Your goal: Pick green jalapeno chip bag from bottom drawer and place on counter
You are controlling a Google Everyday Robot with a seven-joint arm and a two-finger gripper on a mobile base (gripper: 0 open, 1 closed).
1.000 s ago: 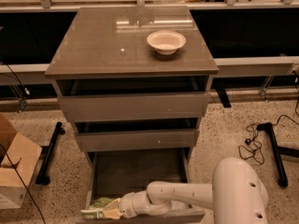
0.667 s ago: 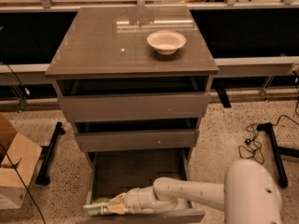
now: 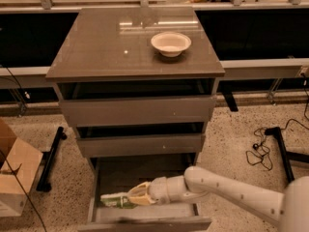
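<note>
The bottom drawer (image 3: 145, 223) is pulled out at the foot of the cabinet. The green jalapeno chip bag (image 3: 112, 200) sits at its left side, lying roughly flat. My gripper (image 3: 135, 195) reaches in from the right on a white arm and is shut on the bag's right end. It holds the bag well above the drawer floor. The counter (image 3: 106, 47) is the glossy grey-brown top of the cabinet, well above the gripper.
A white bowl (image 3: 170, 43) stands on the counter's right half. The two upper drawers (image 3: 137, 111) are slightly open. A cardboard box (image 3: 12, 178) stands on the floor at left. Black stand legs (image 3: 50, 159) and cables (image 3: 260, 149) flank the cabinet.
My gripper and the chip bag have moved together up and a little to the right, away from the drawer's front left corner.
</note>
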